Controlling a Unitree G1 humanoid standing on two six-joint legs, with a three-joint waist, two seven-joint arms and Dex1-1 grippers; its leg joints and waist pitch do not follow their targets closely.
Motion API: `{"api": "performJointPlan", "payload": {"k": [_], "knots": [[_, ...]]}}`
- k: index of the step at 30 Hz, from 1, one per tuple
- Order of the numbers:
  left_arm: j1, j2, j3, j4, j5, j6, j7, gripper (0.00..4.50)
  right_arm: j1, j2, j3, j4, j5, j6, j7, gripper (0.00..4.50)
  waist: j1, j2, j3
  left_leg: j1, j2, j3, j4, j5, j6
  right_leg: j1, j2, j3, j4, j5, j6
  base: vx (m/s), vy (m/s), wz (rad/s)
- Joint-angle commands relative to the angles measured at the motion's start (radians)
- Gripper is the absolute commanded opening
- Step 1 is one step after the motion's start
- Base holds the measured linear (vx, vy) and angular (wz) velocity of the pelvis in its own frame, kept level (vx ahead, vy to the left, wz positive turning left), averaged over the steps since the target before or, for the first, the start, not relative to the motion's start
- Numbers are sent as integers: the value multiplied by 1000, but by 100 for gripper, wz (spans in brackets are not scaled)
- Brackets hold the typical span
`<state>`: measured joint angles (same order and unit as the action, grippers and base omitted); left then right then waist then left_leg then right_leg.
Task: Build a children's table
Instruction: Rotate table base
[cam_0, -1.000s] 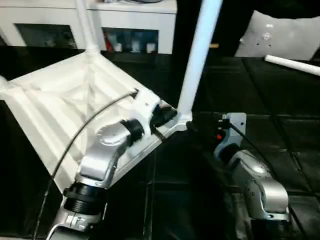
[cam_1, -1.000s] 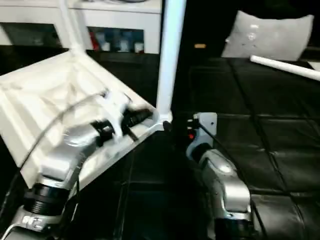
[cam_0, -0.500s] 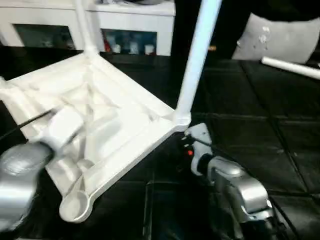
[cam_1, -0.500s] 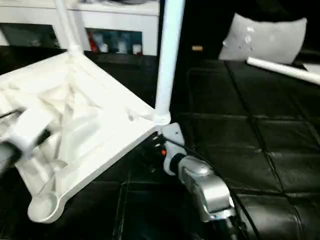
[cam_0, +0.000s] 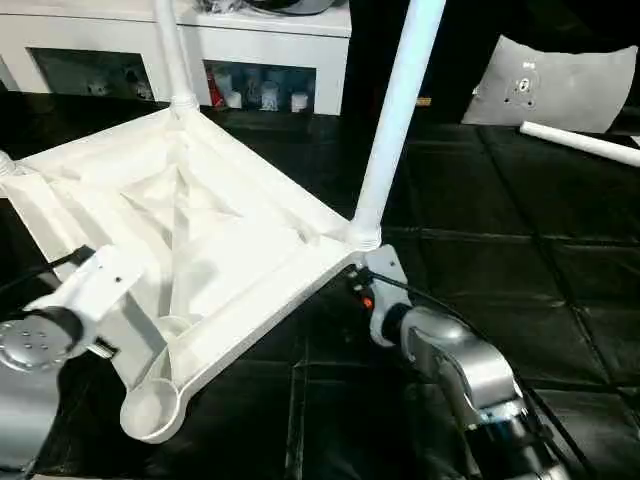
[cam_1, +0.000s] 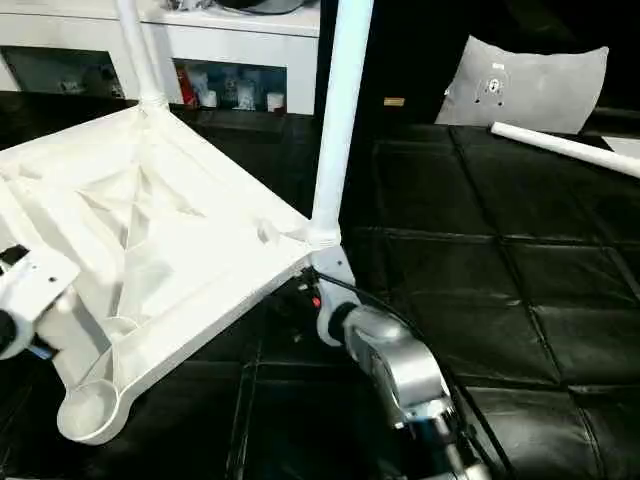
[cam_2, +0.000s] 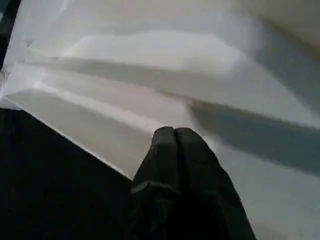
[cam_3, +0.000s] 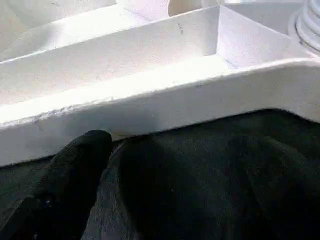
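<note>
Two legs stand in the upturned table top (cam_0: 200, 230) at centre-left; left gripper (cam_2: 175, 137) pressed together, right gripper (cam_3: 150, 150) spread beside its near-right edge, where a nudge could topple them.

My table top (cam_0: 200, 230) is all white with a ribbed underside; its legs (cam_0: 395, 120) are white too. My pincer (cam_2: 175, 145) fingers are black, my forearm (cam_0: 470, 375) silver.

Below me the black quilted surface (cam_0: 560, 250) carries the upturned tabletop (cam_0: 190, 240), 1 loose white leg (cam_0: 580, 142), and a grey pad (cam_0: 555, 85).
</note>
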<state>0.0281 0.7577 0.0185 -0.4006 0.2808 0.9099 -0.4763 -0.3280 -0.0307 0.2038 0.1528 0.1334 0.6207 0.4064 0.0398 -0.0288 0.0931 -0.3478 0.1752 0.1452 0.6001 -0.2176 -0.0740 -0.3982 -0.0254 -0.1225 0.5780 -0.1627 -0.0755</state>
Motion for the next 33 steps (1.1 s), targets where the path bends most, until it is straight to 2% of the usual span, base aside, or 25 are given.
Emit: {"api": "performJointPlan", "payload": {"k": [1,2,3,5,7,8,9,10,12,13,14,15,16,17,18,19,20,21,25,26,30,31,32,33], "knots": [[2,12,-13,-27,6,21,-19,4,-23,8,-2,40,-7,-20,-13,450,1,33,-57,1,61,-24,-73,-110,58,55,-124,79,-76,-320,-91,0,0,0],[2,6,-13,-30,-9,31,-31,4,-34,13,-3,56,-8,-27,-15,450,2,36,-57,3,60,-24,-72,-115,56,57,-126,80,-76,-320,-93,0,0,0],[9,-1,-25,-36,-41,38,-61,4,-51,21,-4,84,-9,-38,-18,450,-1,33,-56,0,61,-25,-73,-119,53,59,-128,79,-76,-326,-98,0,0,0],[20,-8,-63,-50,-106,48,-124,4,-89,35,-5,149,-14,-68,-23,450,-4,36,-54,3,60,-24,-73,-146,47,57,-131,79,-80,-359,-102,0,0,0],[21,-3,-85,-58,-135,34,-163,4,-105,40,-8,175,-15,-79,-25,450,-2,35,-55,2,59,-25,-73,-151,47,58,-132,80,-81,-374,-100,0,0,0],[18,-15,-106,-76,-188,38,-217,4,-129,46,-12,216,-18,-98,-28,450,-5,35,-55,3,58,-23,-71,-153,44,58,-129,79,-81,-372,-97,0,0,0],[16,-20,-111,-80,-202,38,-232,4,-136,47,-14,228,-20,-105,-29,450,-5,35,-53,7,58,-23,-72,-166,42,57,-128,78,-84,-392,-93,0,0,0],[8,-25,-127,-88,-233,28,-267,4,-154,50,-20,262,-23,-122,-30,450,-5,32,-53,10,58,-22,-72,-169,41,55,-130,79,-85,-399,-94,0,0,0],[-7,-37,-149,-108,-290,25,-328,4,-180,53,-32,306,-27,-146,-36,450,-3,37,-51,16,59,-22,-73,-194,36,54,-131,79,-88,-425,-93,0,0,0],[-12,-41,-151,-112,-300,28,-338,4,-185,53,-34,313,-28,-149,-38,450,-4,36,-49,18,58,-21,-74,-203,35,53,-130,79,-89,-430,-94,0,0,0],[-39,-61,-165,-126,-353,31,-384,4,-211,53,-45,352,-29,-171,-44,450,-4,35,-50,19,58,-21,-74,-212,29,53,-128,78,-87,-440,-93,0,0,0],[-53,-70,-171,-125,-366,30,-390,4,-221,52,-50,366,-29,-180,-47,450,-3,38,-54,17,56,-21,-73,-199,27,59,-129,77,-86,-426,-89,0,0,0],[-56,-72,-172,-125,-368,30,-391,4,-223,52,-50,369,-29,-182,-47,450,-4,35,-55,13,56,-22,-74,-187,27,61,-128,78,-83,-411,-91,0,0,0],[-78,-92,-180,-112,-378,11,-394,4,-235,50,-57,385,-29,-192,-51,450,-5,38,-56,12,58,-22,-74,-178,27,62,-127,78,-80,-392,-94,0,0,0],[-113,-130,-184,-91,-389,2,-386,4,-248,47,-65,401,-30,-203,-56,450,-7,37,-59,9,56,-21,-72,-158,27,66,-127,79,-76,-368,-98,0,0,0],[-125,-143,-184,-84,-391,2,-381,4,-251,46,-68,405,-30,-206,-56,450,-5,37,-61,13,55,-18,-70,-149,29,64,-126,79,-78,-357,-101,0,0,0],[-127,-146,-184,-82,-392,2,-380,4,-252,46,-68,407,-30,-206,-56,450,-6,34,-62,3,55,-19,-71,-121,31,71,-126,81,-69,-317,-112,0,0,0],[-156,-173,-190,-66,-398,-5,-376,4,-259,43,-73,417,-30,-214,-56,450,-6,34,-65,0,54,-18,-69,-105,38,74,-127,81,-69,-303,-115,0,0,0],[-253,-272,-214,22,-413,-27,-347,4,-273,33,-93,455,-38,-246,-56,450,-2,35,-70,2,49,-13,-63,-72,52,75,-122,79,-71,-292,-115,0,0,0],[-277,-300,-225,49,-414,-32,-338,4,-273,31,-97,463,-43,-255,-58,450,-1,42,-72,-2,50,-15,-63,-51,55,78,-123,79,-66,-267,-117,0,0,0],[-327,-382,-235,158,-382,-86,-267,4,-268,22,-124,454,-48,-281,-86,450,0,44,-80,-1,52,-15,-59,-34,64,80,-121,78,-60,-194,-142,0,0,0],[-330,-385,-235,165,-379,-91,-262,4,-267,21,-125,453,-48,-283,-88,450,2,49,-83,-2,53,-17,-58,-29,66,82,-122,77,-57,-181,-147,0,0,0],[-348,-405,-234,231,-342,-147,-205,4,-263,15,-150,432,-43,-290,-109,450,2,45,-83,-4,48,-14,-57,-34,76,81,-120,75,-65,-192,-140,0,0,0],[-354,-414,-232,259,-328,-175,-183,4,-258,9,-164,413,-38,-288,-118,450,4,50,-84,-5,47,-14,-56,-34,78,84,-119,75,-65,-199,-133,0,0,0]]}}
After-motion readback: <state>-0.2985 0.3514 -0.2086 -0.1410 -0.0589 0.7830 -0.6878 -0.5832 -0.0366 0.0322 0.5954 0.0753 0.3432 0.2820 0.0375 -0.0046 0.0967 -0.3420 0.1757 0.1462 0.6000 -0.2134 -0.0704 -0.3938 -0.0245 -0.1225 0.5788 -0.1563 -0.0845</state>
